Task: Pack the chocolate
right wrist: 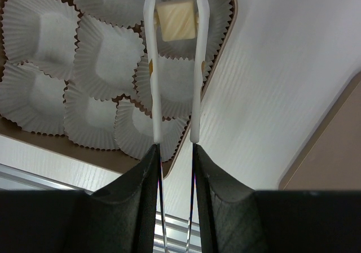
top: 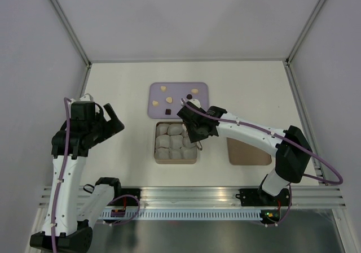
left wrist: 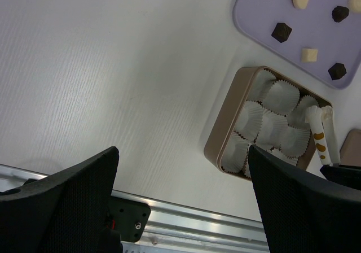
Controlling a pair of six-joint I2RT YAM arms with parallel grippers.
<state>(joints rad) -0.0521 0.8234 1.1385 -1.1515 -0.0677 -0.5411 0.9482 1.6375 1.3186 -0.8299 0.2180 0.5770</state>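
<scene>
My right gripper (right wrist: 176, 151) is shut on the white-tipped metal tongs (right wrist: 155, 83). The tongs pinch one cream square chocolate (right wrist: 176, 21) just above a paper cup at the corner of the tan box (right wrist: 34, 143). In the top view that gripper (top: 198, 135) hangs over the box's right side (top: 176, 161). More chocolate lies on the lavender tray (top: 180, 92): cream pieces (top: 168, 99) and dark ones (top: 168, 112). My left gripper (top: 110, 123) is open and holds nothing, well left of the box. Its wrist view shows the gripper (left wrist: 183, 202) above bare table, with the box (left wrist: 223, 134) to the right.
White crinkled paper cups (right wrist: 107, 64) fill the box. A brown lid (top: 248, 151) lies right of the box. An aluminium rail (top: 192, 193) runs along the near table edge. Walls close the table at the back and sides.
</scene>
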